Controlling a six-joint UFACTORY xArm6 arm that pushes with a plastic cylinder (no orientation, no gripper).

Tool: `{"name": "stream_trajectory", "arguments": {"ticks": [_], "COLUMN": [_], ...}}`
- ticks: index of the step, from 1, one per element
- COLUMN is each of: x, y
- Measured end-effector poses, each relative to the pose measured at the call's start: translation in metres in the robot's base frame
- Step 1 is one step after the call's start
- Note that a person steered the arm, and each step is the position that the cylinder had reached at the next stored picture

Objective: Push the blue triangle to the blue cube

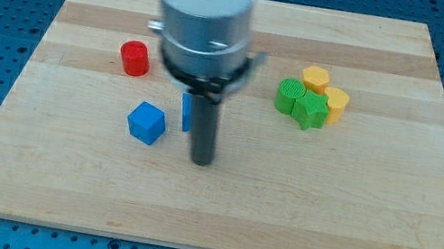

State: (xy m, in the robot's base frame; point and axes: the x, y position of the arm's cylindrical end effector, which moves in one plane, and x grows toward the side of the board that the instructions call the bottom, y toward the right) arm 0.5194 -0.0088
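The blue triangle [187,111] is largely hidden behind the rod, near the board's centre, with the blue cube [147,122] just beside it toward the view's left and slightly lower. My tip [200,161] is seen below and right of the triangle. No fingers are fitted — only a plain rod. A short push leftward is advised, kept gentle so the cube is not displaced — contact low on the triangle's right face is judged best.

My arm [205,12] hung upright from the view's top, the dark rod straight below it, my tip [201,161] lowest.
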Motion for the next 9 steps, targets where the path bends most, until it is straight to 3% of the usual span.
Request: {"name": "stream_trajectory", "arguments": {"ticks": [3,6,9], "x": [-0.066,-0.081,-0.067], "y": [-0.005,-0.016,-0.049]}}
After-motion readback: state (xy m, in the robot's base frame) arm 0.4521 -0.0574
